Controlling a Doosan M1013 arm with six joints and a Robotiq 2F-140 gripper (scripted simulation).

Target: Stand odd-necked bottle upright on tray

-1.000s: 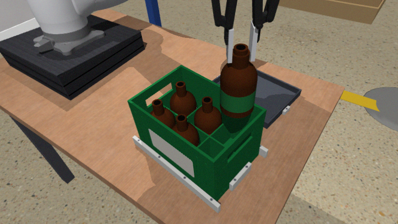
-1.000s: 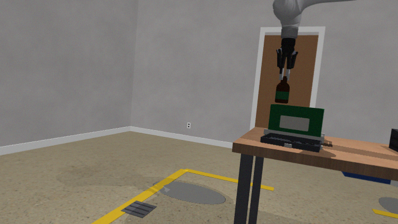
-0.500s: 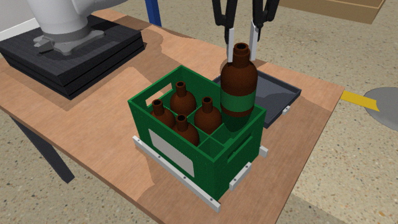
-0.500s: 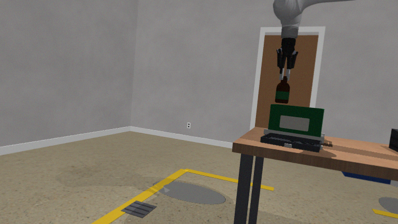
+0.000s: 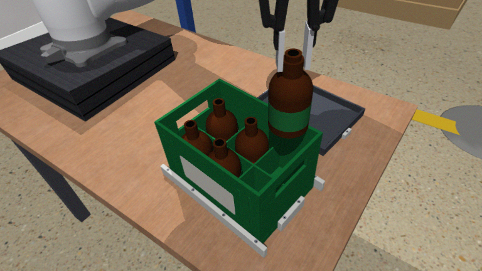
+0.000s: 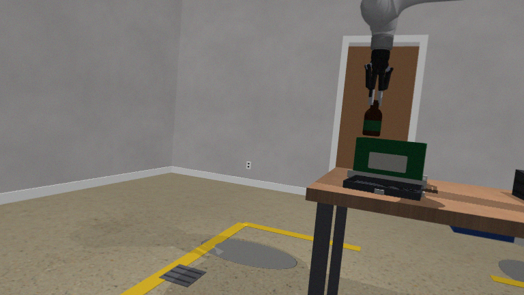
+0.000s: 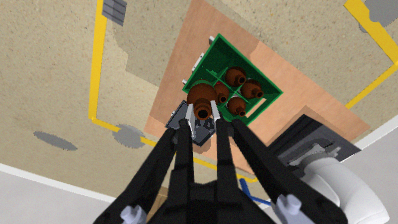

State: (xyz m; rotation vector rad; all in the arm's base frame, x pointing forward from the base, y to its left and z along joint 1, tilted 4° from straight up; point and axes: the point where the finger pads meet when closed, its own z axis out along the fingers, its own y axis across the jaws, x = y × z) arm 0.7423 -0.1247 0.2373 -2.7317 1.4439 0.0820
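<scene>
My gripper is shut on the neck of a brown bottle with a green label and holds it upright in the air, clear above the green crate. In the side view the held bottle hangs just above the crate's top edge. Several other brown bottles stand in the crate's cells. The dark tray lies flat on the table right behind the crate. In the wrist view my fingers grip the bottle mouth, with the crate below.
The crate sits between white stop rails on a wooden table. The robot's black base block stands at the table's back left. The table edge runs close to the tray on the right.
</scene>
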